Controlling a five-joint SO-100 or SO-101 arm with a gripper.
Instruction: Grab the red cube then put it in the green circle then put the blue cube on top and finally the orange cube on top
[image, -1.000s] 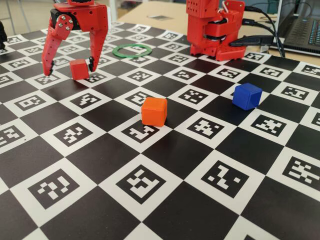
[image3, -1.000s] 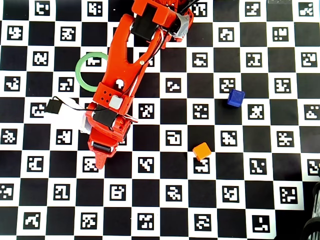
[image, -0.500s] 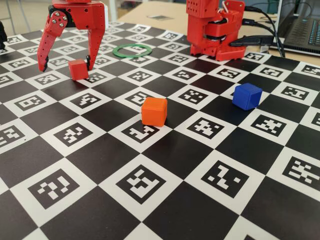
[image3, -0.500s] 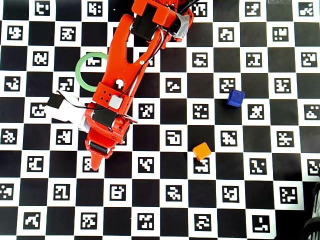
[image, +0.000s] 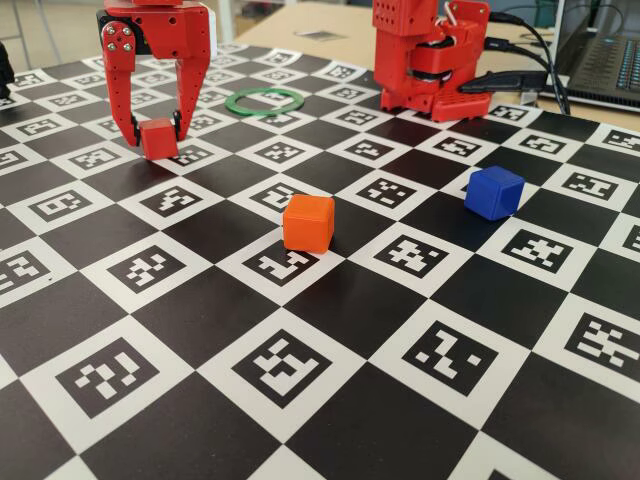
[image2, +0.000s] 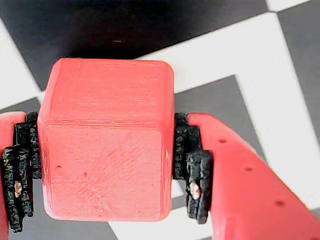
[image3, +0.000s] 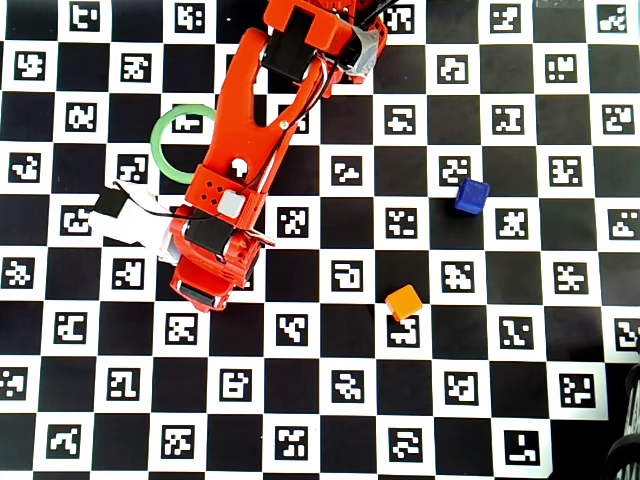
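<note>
Cubes: one red cube (image2: 106, 140), one blue cube (image: 494, 192), one orange cube (image: 308, 222).

In the fixed view you have the red cube (image: 157, 138) far left on the table (image: 330, 300), between the jaws of the gripper (image: 152, 139). The green circle (image: 264, 100) lies behind it, to the right. Your orange cube (image: 308, 222) sits nearer the camera at centre, and the blue cube (image: 494, 192) is well apart to its right.
</note>
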